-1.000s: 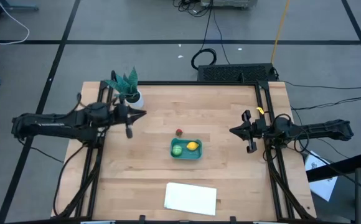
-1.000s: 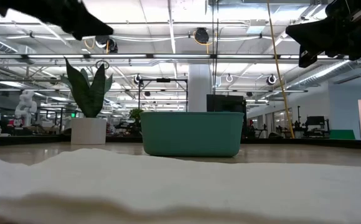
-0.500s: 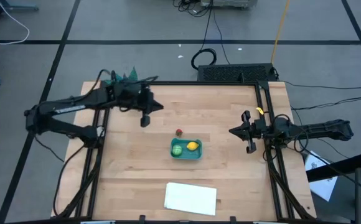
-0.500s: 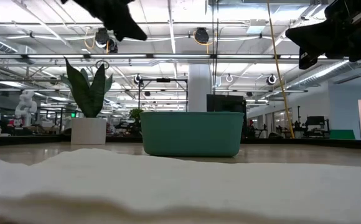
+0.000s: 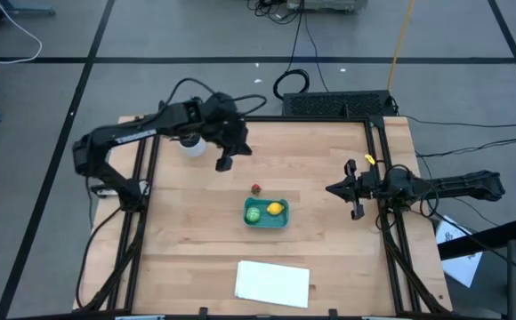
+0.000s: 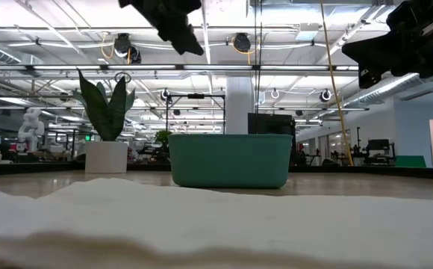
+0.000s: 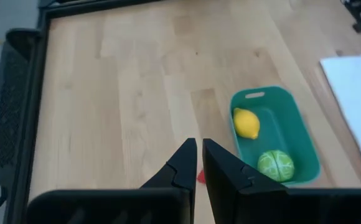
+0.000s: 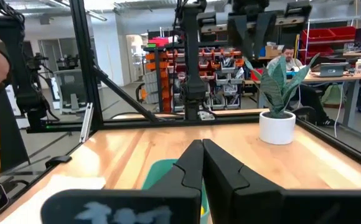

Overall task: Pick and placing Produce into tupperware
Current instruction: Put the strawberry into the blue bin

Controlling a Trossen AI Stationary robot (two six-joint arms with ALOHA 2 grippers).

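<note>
The left end effector [image 5: 225, 162], fingers nearly closed and empty, is held at 10 o'clock of the tupperware [image 5: 266, 213]; the right end effector [image 5: 356, 189] is likewise narrow.

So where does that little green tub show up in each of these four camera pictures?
High view: the green tub lies mid-table, the lemon and green ball inside.
Low view: the green tub stands centre, seen side-on.
Left wrist view: the green tub shows beyond the left end effector.
Right wrist view: only an edge shows, behind the right end effector.
Shared landmark in all but the left wrist view: the potted plant.
</note>
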